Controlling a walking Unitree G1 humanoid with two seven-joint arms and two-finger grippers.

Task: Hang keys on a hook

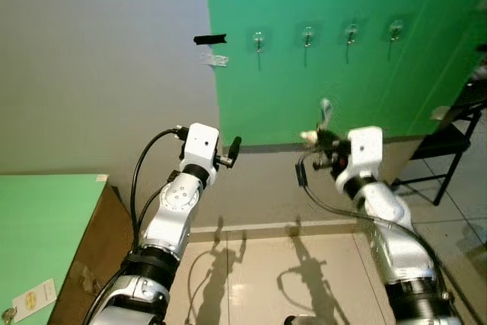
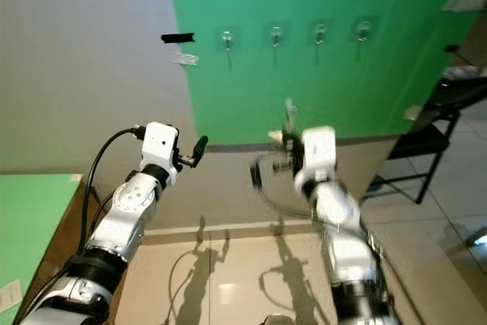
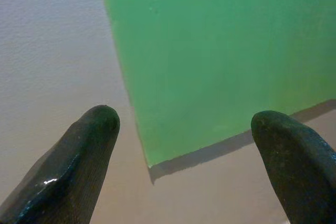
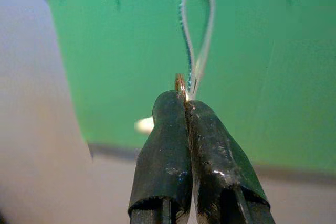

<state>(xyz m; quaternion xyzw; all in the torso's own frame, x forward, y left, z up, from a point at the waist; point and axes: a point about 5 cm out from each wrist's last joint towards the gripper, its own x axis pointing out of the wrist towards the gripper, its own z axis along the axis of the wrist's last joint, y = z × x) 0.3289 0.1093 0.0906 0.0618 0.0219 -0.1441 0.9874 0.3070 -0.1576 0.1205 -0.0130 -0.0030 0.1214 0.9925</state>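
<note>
Four small hooks [image 1: 307, 36] sit in a row high on the green wall panel [image 1: 342, 58]. My right gripper [image 1: 323, 136] is raised below them, shut on the keys [image 4: 181, 82], and a white cord loop [image 4: 198, 30] stands up from its fingertips. The loop [image 1: 326, 110] points up toward the hooks, well below them. My left gripper [image 1: 233, 150] is raised to the left at about the same height; its fingers [image 3: 89, 150] are spread wide apart and hold nothing, facing the panel's lower left corner.
A strip of black tape [image 1: 210, 39] and a clear tape piece are stuck on the grey wall left of the hooks. A black chair [image 1: 449, 142] stands at the right. A green-topped cabinet [image 1: 46, 226] is at the lower left. Tiled floor lies below.
</note>
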